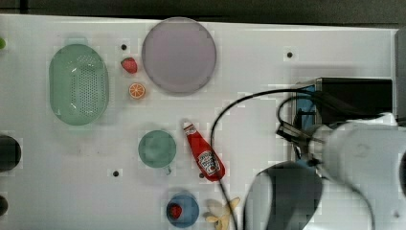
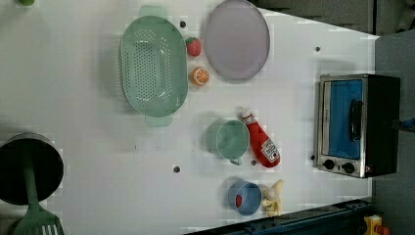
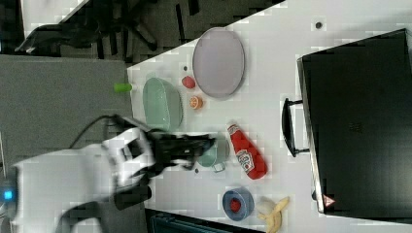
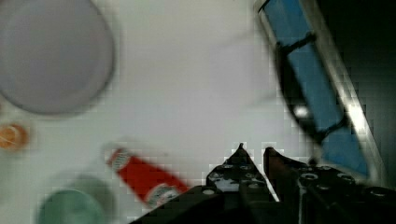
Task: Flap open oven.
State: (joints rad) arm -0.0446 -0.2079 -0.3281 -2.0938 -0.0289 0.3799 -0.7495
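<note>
A white table (image 2: 98,147) carries everything. In the left view, a black oven (image 2: 357,125) stands at the right edge, door shut. A ketchup bottle (image 2: 260,139) lies beside a green cup (image 2: 228,139); a blue bowl (image 2: 244,198) and banana (image 2: 273,197) sit below them. A green colander (image 2: 152,66), strawberry (image 2: 194,46), orange slice (image 2: 199,76) and grey plate (image 2: 237,39) sit above.

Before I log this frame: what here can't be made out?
- Oven front in the top view: door and knobs covered by the arm and cable.
- Oven knobs in the wrist view: cut off by the picture's edge.
- Label text on the ketchup bottle: too small to read.
</note>
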